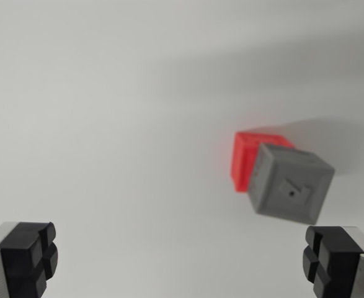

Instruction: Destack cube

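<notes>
Wrist view shows two cubes on the white table (107, 112): one grey cube (291, 184) sits on one red cube (247, 158), right of centre. Two black fingers (28, 257) stand spread wide apart at the near corners, holding nothing, well short of the stack.

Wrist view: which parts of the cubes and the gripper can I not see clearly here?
- Red cube: mostly hidden behind the grey cube; only part of it shows.
- Whether the grey cube sits squarely on the red one: the blur leaves it unclear.
- Mark on the grey cube's top: too blurred to read.
- Gripper: only the two finger pads show; the bottom edge cuts off the rest.
</notes>
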